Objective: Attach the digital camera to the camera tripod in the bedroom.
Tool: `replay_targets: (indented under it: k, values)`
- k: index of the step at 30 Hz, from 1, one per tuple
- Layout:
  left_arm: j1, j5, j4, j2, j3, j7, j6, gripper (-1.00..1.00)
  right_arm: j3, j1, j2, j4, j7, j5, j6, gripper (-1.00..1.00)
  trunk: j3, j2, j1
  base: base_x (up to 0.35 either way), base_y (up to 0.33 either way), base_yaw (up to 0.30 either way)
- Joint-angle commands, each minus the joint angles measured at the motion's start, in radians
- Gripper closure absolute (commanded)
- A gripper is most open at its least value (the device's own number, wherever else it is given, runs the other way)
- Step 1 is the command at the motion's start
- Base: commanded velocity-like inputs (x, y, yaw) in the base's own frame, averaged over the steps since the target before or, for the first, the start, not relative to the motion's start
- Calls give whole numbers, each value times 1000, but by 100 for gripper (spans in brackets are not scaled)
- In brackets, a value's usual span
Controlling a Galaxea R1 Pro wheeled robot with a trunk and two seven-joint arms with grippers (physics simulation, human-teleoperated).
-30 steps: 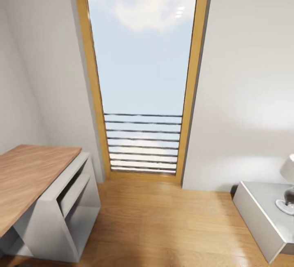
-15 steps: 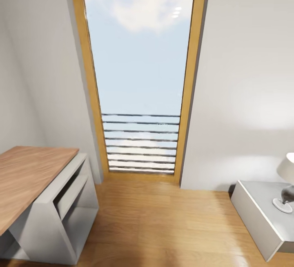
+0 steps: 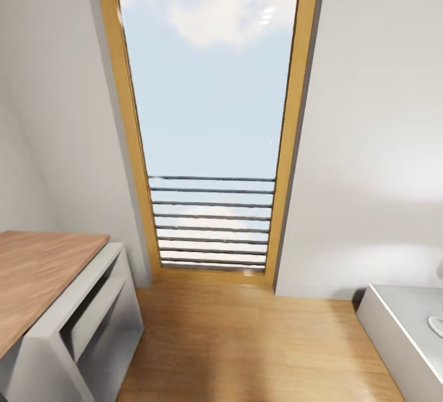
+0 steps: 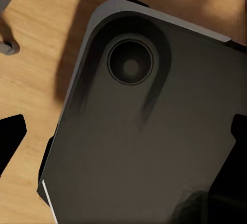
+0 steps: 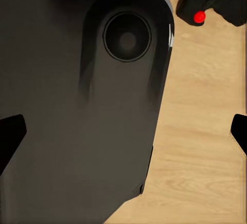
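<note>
In the right wrist view a small black object with a tiny red button (image 5: 199, 16) lies on the light wood floor (image 5: 200, 147); it looks like the digital camera, partly cut off by the frame edge. My right gripper (image 5: 123, 131) hangs open over my dark grey base (image 5: 77, 106), with nothing between its fingertips (image 5: 11, 134). My left gripper (image 4: 123, 136) is open too, its fingertips (image 4: 10, 139) wide apart above the same base (image 4: 144, 131). The camera tripod is out of view.
Ahead, a tall wood-framed skylight window (image 3: 209, 113) with horizontal bars is set in the sloped white wall. A wood-topped grey desk (image 3: 43, 279) stands at the left. A grey nightstand (image 3: 400, 328) with a lamp foot (image 3: 437, 326) is at the right. Wood floor (image 3: 246, 340) lies between them.
The whole head view has shifted: the window looms larger, the desk and nightstand have slid toward the lower corners, and the lamp has almost left the picture. The camera moved, not the furniture.
</note>
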Motion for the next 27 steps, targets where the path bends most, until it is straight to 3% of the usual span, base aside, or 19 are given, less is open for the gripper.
replay_targets:
  k: [1, 27]
  values:
    - [0, 3, -1, 0, 1, 0, -2, -100, 0, 0, 0, 0, -1, 8, -3, -100, -1, 0, 1, 318, 0, 0]
    - [0, 3, -1, 0, 1, 0, -2, -100, 0, 0, -3, 0, -1, 10, -3, -100, -1, 0, 1, 321, 0, 0]
